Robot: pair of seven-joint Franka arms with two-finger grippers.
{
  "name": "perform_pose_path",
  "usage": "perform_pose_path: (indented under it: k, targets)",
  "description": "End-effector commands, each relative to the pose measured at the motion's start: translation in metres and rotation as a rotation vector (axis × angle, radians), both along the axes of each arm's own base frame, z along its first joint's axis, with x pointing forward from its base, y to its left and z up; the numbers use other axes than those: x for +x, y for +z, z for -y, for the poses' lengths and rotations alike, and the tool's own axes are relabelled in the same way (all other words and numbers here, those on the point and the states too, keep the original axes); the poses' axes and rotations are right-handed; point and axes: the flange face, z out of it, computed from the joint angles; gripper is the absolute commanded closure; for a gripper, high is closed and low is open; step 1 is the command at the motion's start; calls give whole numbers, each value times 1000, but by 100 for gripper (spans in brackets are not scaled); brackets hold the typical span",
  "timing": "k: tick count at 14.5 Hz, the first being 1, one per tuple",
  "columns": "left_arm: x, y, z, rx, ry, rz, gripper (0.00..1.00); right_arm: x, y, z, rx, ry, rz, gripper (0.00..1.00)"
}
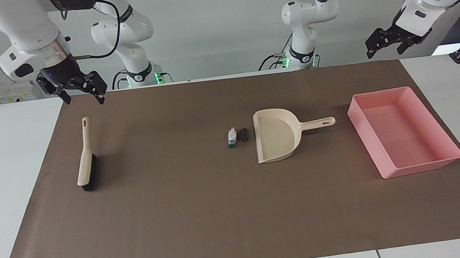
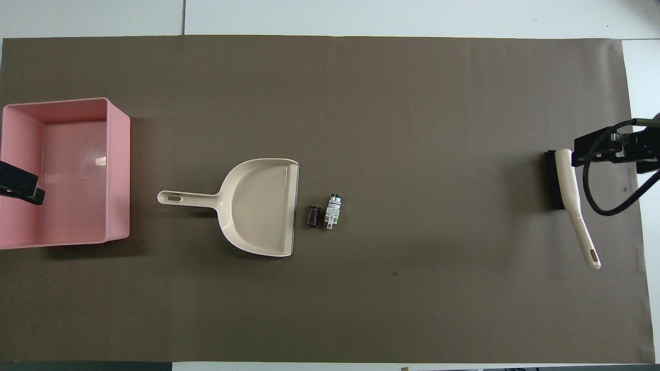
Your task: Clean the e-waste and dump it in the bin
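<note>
The e-waste lies mid-mat as two small parts side by side: a white cylinder with a green end (image 1: 232, 138) (image 2: 333, 210) and a stubby dark cylinder (image 1: 243, 134) (image 2: 313, 216). They sit just off the open lip of a beige dustpan (image 1: 277, 141) (image 2: 258, 206). The pink bin (image 1: 422, 166) (image 2: 118, 175) stands at the left arm's end of the mat. A beige brush (image 1: 85, 158) (image 2: 570, 190) lies at the right arm's end. My right gripper (image 1: 83, 98) (image 2: 613, 147) hangs open over the brush's bristle end. My left gripper (image 1: 385, 51) (image 2: 20, 185) hangs open, raised by the bin. Neither holds anything.
A brown mat (image 1: 180, 221) covers most of the white table (image 1: 1, 172). The dustpan's handle (image 1: 320, 123) points toward the bin. A black cable (image 2: 603, 201) loops down from the right wrist over the brush.
</note>
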Motion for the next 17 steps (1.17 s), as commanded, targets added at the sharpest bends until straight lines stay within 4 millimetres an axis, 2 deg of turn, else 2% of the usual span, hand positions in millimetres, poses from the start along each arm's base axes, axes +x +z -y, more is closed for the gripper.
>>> perform_pose_path:
  k: [1, 4, 8, 12, 13, 17]
  targets:
    - [-6, 3, 1, 14, -4, -4, 0, 1, 2, 0, 13, 20, 9, 0]
    - [-2, 5, 0, 14, -2, 20, 1, 1, 1, 0, 13, 19, 9, 0]
    - [11, -1, 1, 10, -18, 173, 1, -1, -1, 1, 13, 19, 4, 0]
    - [9, -1, 3, 10, -14, 184, 0, -9, -18, 11, 15, 8, -11, 0]
    - [7, -2, 0, 11, -7, 166, 0, -9, -21, 22, 14, -7, 13, 0]
    - [10, 0, 10, 2, -73, 188, 1, -42, -76, 100, 20, 20, 34, 0]
